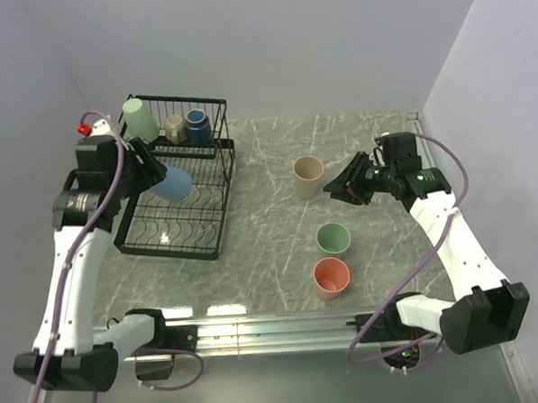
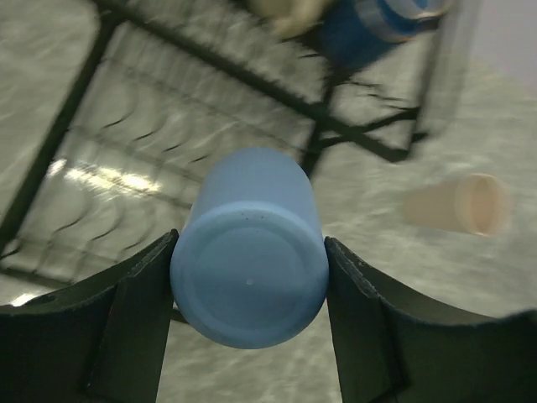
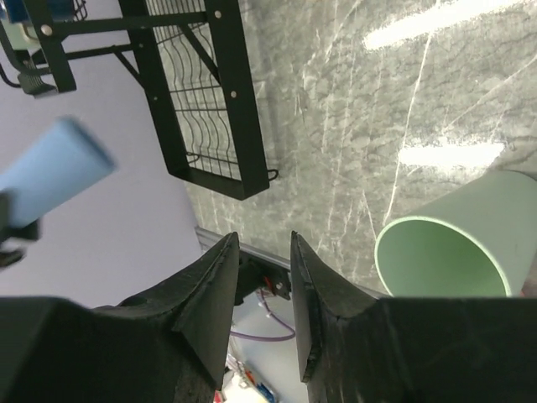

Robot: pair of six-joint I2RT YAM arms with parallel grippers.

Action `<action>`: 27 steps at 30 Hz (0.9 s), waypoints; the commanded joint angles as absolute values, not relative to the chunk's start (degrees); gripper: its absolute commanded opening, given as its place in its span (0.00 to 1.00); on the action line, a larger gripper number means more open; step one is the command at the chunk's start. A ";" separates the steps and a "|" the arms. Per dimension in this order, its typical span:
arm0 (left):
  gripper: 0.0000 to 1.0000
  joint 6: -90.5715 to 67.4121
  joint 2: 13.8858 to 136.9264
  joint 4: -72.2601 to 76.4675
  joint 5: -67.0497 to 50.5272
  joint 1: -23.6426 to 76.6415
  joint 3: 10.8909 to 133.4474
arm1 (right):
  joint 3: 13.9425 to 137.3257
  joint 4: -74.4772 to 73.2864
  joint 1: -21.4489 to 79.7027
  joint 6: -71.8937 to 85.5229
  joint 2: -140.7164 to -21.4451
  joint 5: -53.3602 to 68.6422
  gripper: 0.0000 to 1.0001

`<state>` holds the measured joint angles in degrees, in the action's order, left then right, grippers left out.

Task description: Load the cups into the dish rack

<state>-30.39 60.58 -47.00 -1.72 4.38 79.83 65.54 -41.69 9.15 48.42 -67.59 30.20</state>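
My left gripper (image 1: 159, 178) is shut on a light blue cup (image 1: 173, 185), holding it tilted above the lower tier of the black wire dish rack (image 1: 218, 224). In the left wrist view the light blue cup (image 2: 249, 252) fills the gap between the fingers (image 2: 138, 294). A pale green cup (image 1: 140, 120), a small beige mug (image 1: 175, 127) and a dark-blue cup (image 1: 197, 126) are at the rack's basket tier. My right gripper (image 1: 340, 188) is mostly closed and empty, just right of a beige tumbler (image 1: 308, 178). A pale green cup (image 1: 333, 241) and a salmon cup (image 1: 332, 278) stand upright nearer the front.
The marble table (image 1: 272, 255) ends at a metal rail (image 1: 275, 323) in front. Pale walls close in the left, back and right. The right wrist view shows the rack (image 3: 226, 101), the green cup (image 3: 445, 252) and the held blue cup (image 3: 54, 172).
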 commanded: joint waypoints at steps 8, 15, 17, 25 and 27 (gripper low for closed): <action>0.00 -20.30 69.68 -39.47 14.76 2.46 73.74 | 64.69 -43.33 11.16 44.74 -66.36 29.97 0.37; 0.00 -19.42 72.95 -32.35 12.84 -1.30 69.09 | 64.42 -45.70 11.16 42.89 -66.09 28.39 0.36; 0.00 -19.51 73.21 -28.94 12.05 -2.28 67.60 | 64.07 -46.14 11.16 42.45 -66.18 27.86 0.36; 0.00 -21.18 73.65 -19.52 9.94 -3.78 60.56 | 63.63 -47.11 11.16 41.92 -66.71 26.37 0.34; 0.00 -21.09 75.40 -18.99 9.14 -3.87 60.99 | 63.55 -47.11 11.16 42.19 -66.71 26.11 0.34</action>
<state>-20.73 74.26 -25.85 11.18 -3.44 60.45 63.48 -46.81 10.90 43.11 -67.59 27.53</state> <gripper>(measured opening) 0.682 0.345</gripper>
